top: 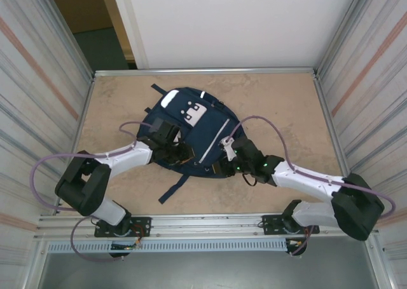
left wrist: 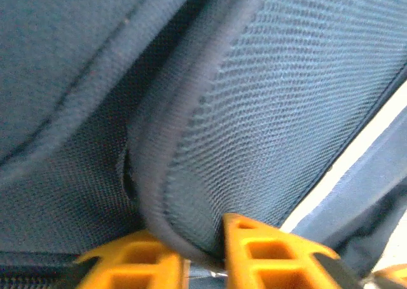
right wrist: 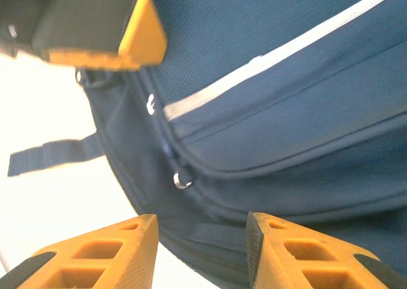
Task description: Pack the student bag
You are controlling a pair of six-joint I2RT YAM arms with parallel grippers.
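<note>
Up close, our left end effector (left wrist: 203,254) is clenched on the student bag (top: 219,114): the left wrist view has a padded mesh edge (left wrist: 280,124) pinched between the two orange fingers. The top external view shows nothing of this, because the arm covers the spot. Our right end effector (right wrist: 202,244) stands released, its jaws apart in front of the bag's seam. We cannot tell whether either finger touches the fabric. The right wrist view picks out a small metal zip ring (right wrist: 182,180) and a white stripe (right wrist: 273,57) running across the navy cloth.

From above, we see the bag lying flat, front side up, in the middle of the beige surface (top: 286,105), between the two wrists. Its long axis runs from near to far, with the white patches (top: 194,114) at the far end. A dark strap (top: 173,190) trails from the near end.
</note>
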